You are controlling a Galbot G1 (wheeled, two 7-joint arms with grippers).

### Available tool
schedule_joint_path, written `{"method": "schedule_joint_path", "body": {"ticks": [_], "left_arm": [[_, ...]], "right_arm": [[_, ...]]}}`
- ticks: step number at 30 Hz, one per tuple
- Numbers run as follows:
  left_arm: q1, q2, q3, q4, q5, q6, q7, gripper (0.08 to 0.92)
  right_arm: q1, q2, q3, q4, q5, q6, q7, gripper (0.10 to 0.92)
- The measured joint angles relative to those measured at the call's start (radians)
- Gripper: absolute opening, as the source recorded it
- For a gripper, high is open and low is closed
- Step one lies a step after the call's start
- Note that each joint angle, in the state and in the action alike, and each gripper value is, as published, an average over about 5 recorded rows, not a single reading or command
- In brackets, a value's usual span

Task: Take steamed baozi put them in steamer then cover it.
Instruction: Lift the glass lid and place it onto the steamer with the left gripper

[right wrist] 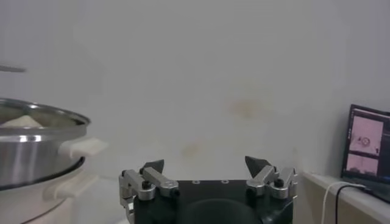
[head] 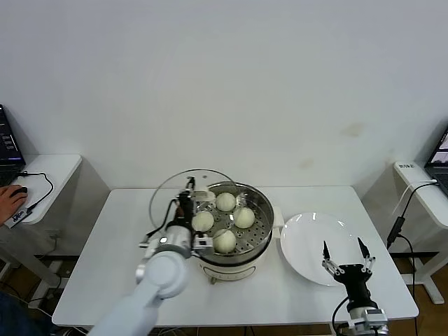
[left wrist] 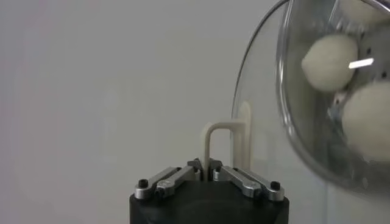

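Observation:
The steamer (head: 257, 246) stands at the table's middle with several baozi (head: 225, 201) on its perforated tray. My left gripper (head: 190, 195) is shut on the handle (left wrist: 210, 141) of the cover (head: 166, 193). It holds the glass lid in the air, roughly flat, above the pot's left side. In the left wrist view my left gripper (left wrist: 204, 165) pinches the handle, and two baozi (left wrist: 329, 55) show through the glass (left wrist: 259, 115). My right gripper (head: 345, 250) is open and empty over the near edge of the plate. In the right wrist view it (right wrist: 207, 163) faces the wall, with the steamer (right wrist: 30, 149) to one side.
A flat white plate (head: 308, 234) lies right of the steamer, empty. The white table (head: 105, 266) has bare surface at the left and front. Side desks with laptops stand at both ends; a person's hand (head: 10, 200) rests on the left one. A cable (head: 402, 218) hangs at the right.

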Motion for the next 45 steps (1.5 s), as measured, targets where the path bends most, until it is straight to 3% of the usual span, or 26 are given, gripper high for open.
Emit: {"method": "schedule_joint_path", "body": {"ticks": [9, 18, 45], "left_arm": [[-0.020, -0.150, 0.052, 0.067, 0.121, 0.020, 0.045, 0.137], [0.000, -0.223, 0.051, 0.115, 0.195, 0.020, 0.054, 0.137], [0.057, -0.303, 0.035, 0.169, 0.304, -0.025, 0.026, 0.137]], "right_arm": [[0.004, 0.004, -0.014, -0.010, -0.020, 0.000, 0.001, 0.823], [0.008, 0.004, -0.027, -0.014, -0.024, -0.001, 0.001, 0.823], [0.011, 0.003, -0.054, -0.017, -0.020, -0.002, -0.002, 0.823]]}}
